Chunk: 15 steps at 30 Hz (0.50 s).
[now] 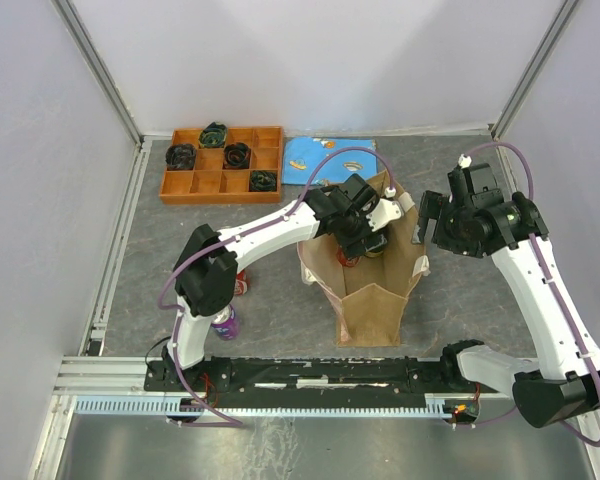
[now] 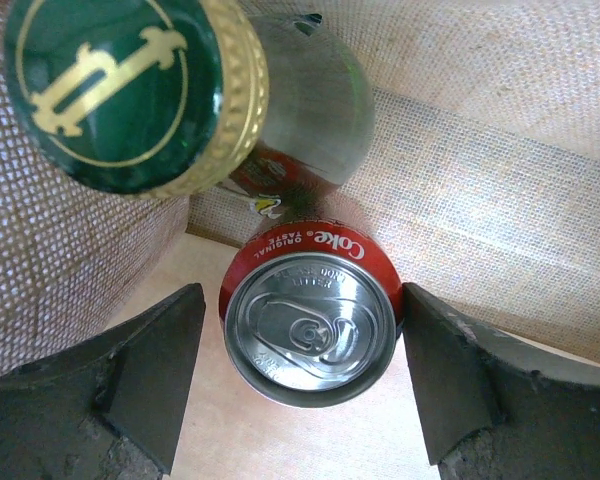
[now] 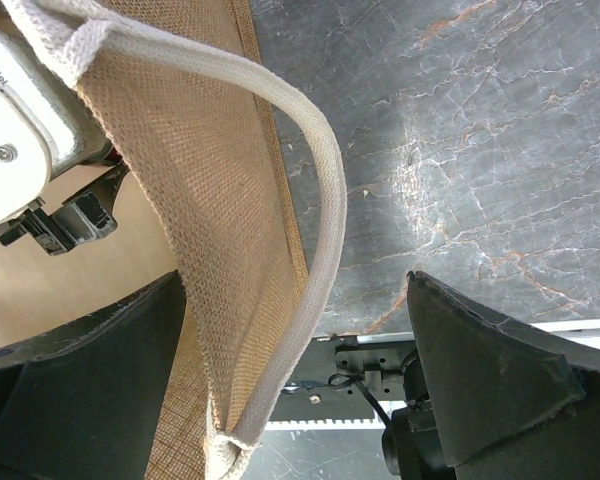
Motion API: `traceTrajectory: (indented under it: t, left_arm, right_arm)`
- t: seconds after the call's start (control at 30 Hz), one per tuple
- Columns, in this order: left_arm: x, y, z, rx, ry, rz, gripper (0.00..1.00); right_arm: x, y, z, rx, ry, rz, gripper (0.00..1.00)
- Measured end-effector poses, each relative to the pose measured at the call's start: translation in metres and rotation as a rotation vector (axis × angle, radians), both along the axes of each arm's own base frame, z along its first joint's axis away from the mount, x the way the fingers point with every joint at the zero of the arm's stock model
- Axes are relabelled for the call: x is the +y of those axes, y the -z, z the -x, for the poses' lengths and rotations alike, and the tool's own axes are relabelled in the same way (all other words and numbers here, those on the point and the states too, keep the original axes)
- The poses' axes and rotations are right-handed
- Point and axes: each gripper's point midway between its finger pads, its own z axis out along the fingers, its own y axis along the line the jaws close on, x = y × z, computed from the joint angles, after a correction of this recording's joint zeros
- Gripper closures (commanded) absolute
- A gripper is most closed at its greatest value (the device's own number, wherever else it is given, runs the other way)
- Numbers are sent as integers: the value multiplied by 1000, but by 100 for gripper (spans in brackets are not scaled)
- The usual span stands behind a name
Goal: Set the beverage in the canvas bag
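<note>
Top view of a grey marbled table. At far left, an orange tray [image 1: 202,183] holds dark coiled items, with a blue packet [image 1: 315,158] just beside it. Nearer the arm bases, a red can [image 1: 242,284] and a purple can [image 1: 225,322] stand on the table outside the bag, partly under the left arm.

In the centre stands the canvas bag [image 1: 372,310], upright and open at the top. The left arm reaches down into its mouth. In the left wrist view, the left gripper [image 2: 302,298] hangs over a Coke can [image 2: 310,335] that stands upright on the bag's floor. The dark fingers [image 2: 150,370] are spread, with a gap on each side of the can, so nothing is pinched. A green-capped bottle [image 2: 130,90] is also inside, behind it.

At right, the right gripper [image 3: 295,285] straddles the bag's woven wall and off-white strap handle [image 3: 325,200], with its fingers wide apart and not clamping.

Judging by this, the placing looks essentially done: the drink sits in the bag, unheld. What seems left is lifting the left arm clear without knocking the can or snagging the fabric.
</note>
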Motion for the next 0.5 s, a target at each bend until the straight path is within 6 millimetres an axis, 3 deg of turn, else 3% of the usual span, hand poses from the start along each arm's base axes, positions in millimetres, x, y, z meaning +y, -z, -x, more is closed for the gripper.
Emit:
traceTrajectory:
  t: [0.33,0.5]
  left_arm:
    - [3,-2,2,9,-1,-8,12]
    - [0,-26,2,-5,-6,26,13]
  right_arm:
    - [1,0,-2,0,0,-1,1]
    - [2,0,-2,0,-2,-6,1]
